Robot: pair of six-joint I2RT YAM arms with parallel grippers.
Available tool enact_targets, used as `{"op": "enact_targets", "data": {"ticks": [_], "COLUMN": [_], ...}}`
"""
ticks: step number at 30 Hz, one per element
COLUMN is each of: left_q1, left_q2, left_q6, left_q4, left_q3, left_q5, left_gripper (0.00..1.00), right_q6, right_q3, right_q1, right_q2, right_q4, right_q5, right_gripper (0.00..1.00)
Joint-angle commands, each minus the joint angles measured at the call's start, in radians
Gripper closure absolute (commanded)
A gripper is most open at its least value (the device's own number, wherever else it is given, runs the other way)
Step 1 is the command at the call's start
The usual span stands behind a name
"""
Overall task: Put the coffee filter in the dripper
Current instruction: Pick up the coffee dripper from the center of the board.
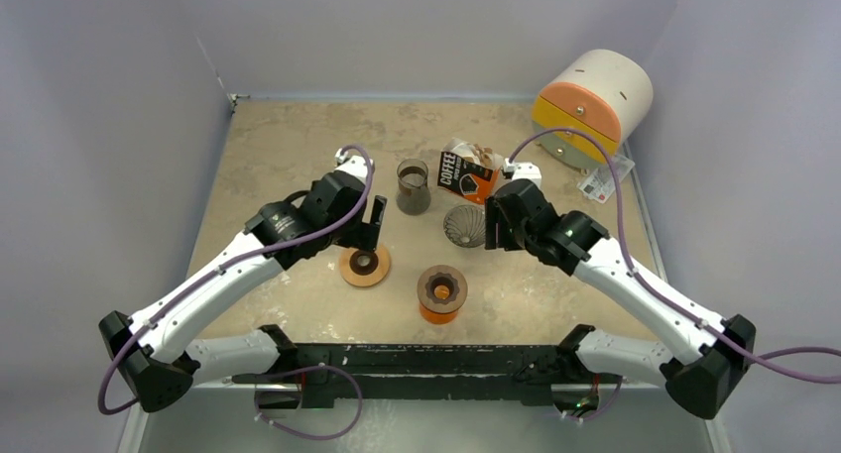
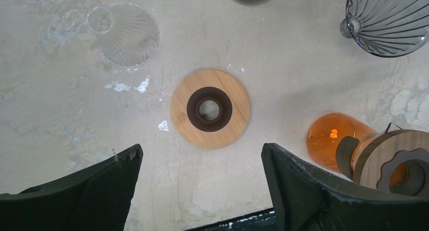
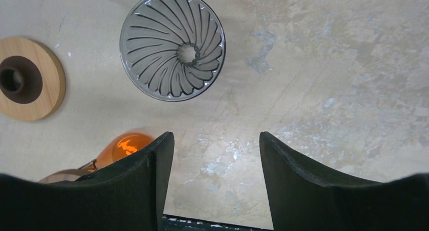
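The smoked ribbed glass dripper (image 1: 463,225) rests on the table, mouth up; it also shows in the right wrist view (image 3: 172,45) and the left wrist view (image 2: 389,18). The coffee filter pack (image 1: 468,172), orange and black with pale paper showing at its top, stands just behind it. My right gripper (image 1: 493,225) is open and empty beside the dripper's right side (image 3: 216,137). My left gripper (image 1: 372,225) is open and empty, hovering over a wooden ring with a dark centre (image 2: 210,108).
An orange glass carafe with a wooden collar (image 1: 441,294) stands near the front. A dark glass cup (image 1: 413,185) stands behind the ring. A clear ribbed cone (image 2: 124,34) lies to the left. A white and orange cylinder (image 1: 595,106) lies at the back right.
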Motion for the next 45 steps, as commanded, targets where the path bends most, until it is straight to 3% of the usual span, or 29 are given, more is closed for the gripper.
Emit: {"op": "enact_targets", "data": {"ticks": [1, 28, 34, 45], "left_q1": [0.004, 0.004, 0.004, 0.004], "left_q2": [-0.058, -0.113, -0.113, -0.107], "left_q6": [0.036, 0.037, 0.035, 0.038], "left_q4": [0.073, 0.062, 0.061, 0.059], "left_q3": [-0.030, -0.072, -0.072, -0.072], "left_q5": [-0.052, -0.041, -0.041, -0.042], "left_gripper": [0.13, 0.12, 0.12, 0.12], "right_q6": [-0.023, 0.109, 0.142, 0.171], "right_q3": [-0.012, -0.187, -0.222, -0.249], "right_q1": [-0.065, -0.420, -0.453, -0.476], "right_q2": [0.048, 0.251, 0.275, 0.309], "right_q4": [0.090, 0.464, 0.525, 0.588], "right_q5": [-0.119, -0.578, -0.641, -0.703], "right_gripper": [0.35, 0.47, 0.53, 0.73]}}
